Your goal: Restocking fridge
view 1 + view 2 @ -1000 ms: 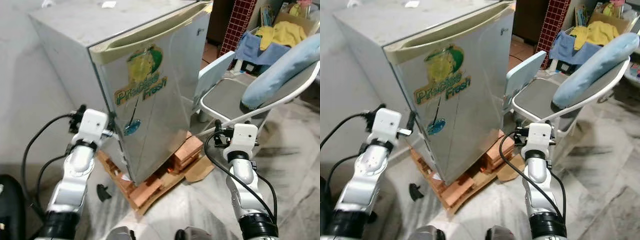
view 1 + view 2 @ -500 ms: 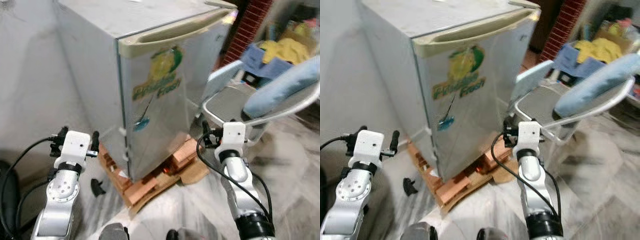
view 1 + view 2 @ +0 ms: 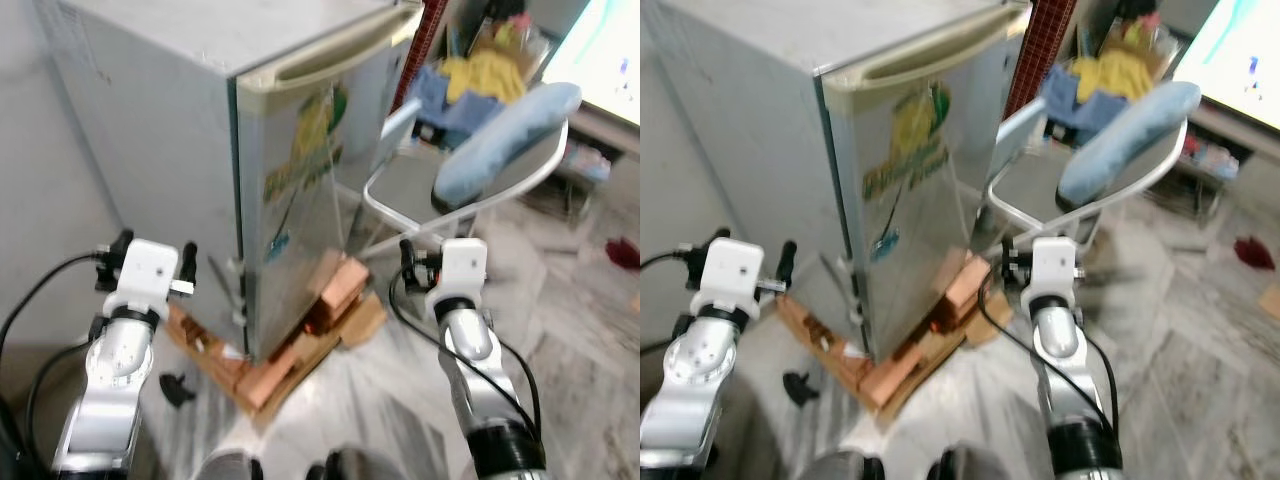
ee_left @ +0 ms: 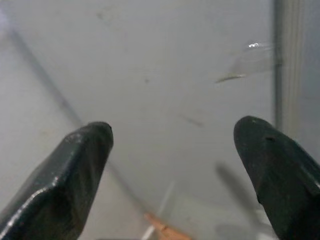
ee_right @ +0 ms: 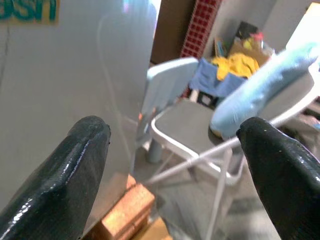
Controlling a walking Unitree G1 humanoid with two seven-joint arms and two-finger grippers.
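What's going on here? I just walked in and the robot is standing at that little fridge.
The robot faces a small silver fridge that stands on a stack of bricks and boards, its door shut. Nothing is being handled yet. The left gripper is open, empty and pointed at the fridge's side panel. The right gripper is open and empty too, looking past the door toward a folding chair with a blue cushion on it. Restocking has not begun.

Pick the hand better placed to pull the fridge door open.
Probably the left hand: open, beside the fridge at the door's near edge. The right hand, also open, faces the chair side.
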